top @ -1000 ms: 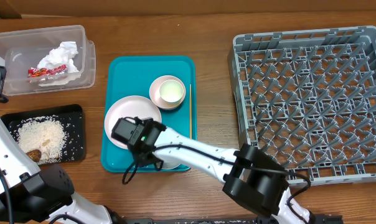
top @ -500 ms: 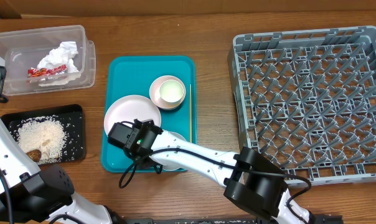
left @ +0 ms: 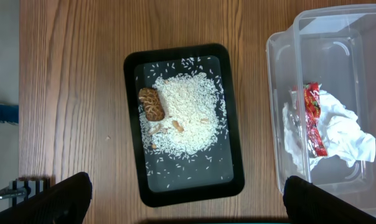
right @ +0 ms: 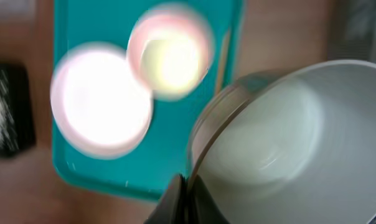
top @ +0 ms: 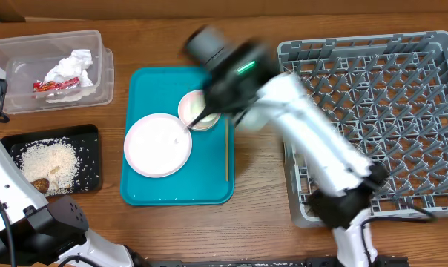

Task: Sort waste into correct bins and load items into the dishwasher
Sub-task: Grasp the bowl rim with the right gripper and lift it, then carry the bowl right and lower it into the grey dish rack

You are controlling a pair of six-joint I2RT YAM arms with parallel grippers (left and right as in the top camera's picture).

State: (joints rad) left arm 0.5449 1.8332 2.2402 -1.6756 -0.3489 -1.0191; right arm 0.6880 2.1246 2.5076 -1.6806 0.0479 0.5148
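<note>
Right gripper [right: 183, 186] pinched tight on the rim of the pale blue-white bowl [right: 281, 143], which hangs just right of the teal tray [top: 176, 189], left of the grey rack [top: 372, 41]. Judgement: hold the rim firmly, travel right, and seat the bowl tilted between pegs before letting go.

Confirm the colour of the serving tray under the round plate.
Teal. The serving tray under the round plate shows best in the overhead view.
</note>
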